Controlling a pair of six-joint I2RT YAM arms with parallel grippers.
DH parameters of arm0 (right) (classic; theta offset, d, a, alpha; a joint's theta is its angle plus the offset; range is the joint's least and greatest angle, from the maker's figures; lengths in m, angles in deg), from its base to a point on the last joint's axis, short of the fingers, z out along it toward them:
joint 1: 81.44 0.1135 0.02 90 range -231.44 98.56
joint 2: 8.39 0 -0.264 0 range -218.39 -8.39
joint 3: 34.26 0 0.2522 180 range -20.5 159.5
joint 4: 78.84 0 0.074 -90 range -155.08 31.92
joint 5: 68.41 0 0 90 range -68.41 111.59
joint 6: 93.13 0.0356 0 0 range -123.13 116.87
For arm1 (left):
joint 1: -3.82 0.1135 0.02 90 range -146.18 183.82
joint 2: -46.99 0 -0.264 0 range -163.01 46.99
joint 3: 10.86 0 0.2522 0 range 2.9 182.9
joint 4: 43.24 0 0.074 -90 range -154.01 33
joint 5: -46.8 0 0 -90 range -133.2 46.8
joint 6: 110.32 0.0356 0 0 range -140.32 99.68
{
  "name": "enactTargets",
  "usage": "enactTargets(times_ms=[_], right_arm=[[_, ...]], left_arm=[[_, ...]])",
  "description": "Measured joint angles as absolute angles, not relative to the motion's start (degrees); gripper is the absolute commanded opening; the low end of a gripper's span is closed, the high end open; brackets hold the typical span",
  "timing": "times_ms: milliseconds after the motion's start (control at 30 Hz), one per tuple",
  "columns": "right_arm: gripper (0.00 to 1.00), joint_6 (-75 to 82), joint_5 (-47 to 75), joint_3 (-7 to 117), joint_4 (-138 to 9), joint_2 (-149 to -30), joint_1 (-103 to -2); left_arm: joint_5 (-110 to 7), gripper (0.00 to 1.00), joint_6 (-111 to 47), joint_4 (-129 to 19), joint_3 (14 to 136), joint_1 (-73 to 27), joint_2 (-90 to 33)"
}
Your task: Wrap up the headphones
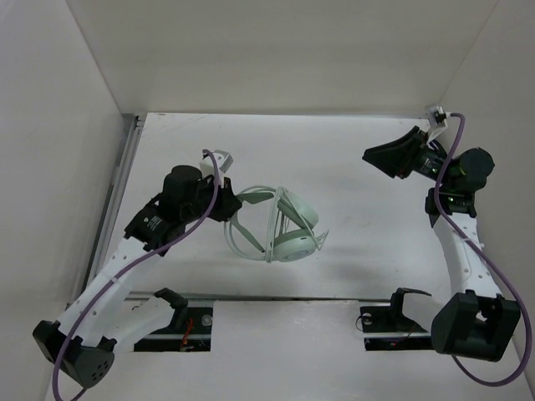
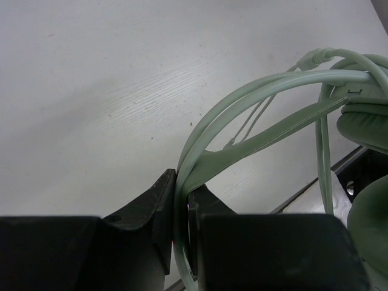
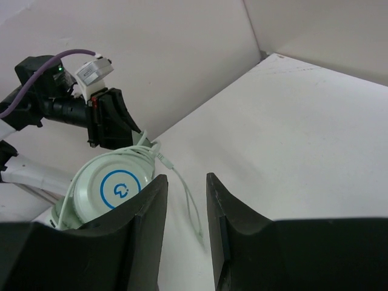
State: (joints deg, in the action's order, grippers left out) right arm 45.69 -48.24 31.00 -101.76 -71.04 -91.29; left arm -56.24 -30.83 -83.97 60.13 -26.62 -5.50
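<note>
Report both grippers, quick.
Left gripper: shut on the headphones, at the headband.
Right gripper: open, holding nothing.

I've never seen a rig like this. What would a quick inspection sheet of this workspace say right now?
Surface: white table, bare apart from the job's things.
Job's things: mint-green headphones near the middle, held by the headband.
Clutter: nothing seen.
End effectors: left end effector shut on the headband; right end effector open, empty, raised off to the right.
Cables: thin headphone cable is wound around the headphones, its short end dangling; purple cables run along both arms.
Surroundings: plain white walls on three sides.
</note>
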Motion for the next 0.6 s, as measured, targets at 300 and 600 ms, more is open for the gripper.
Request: enactTargets(times_ms=[300,600], right_arm=[[0.38,44.6,-47.8,30.8,-101.0,-70.8,-93.1],[0.38,44.3,-47.7,29.2,-100.6,-69.0,-93.1]], left_arm=[[-56.6,0.0,-30.2,-78.5,55.7,-28.3,-11.6],[-56.4,0.0,-30.0,-71.9,54.8,-26.4,-18.6]])
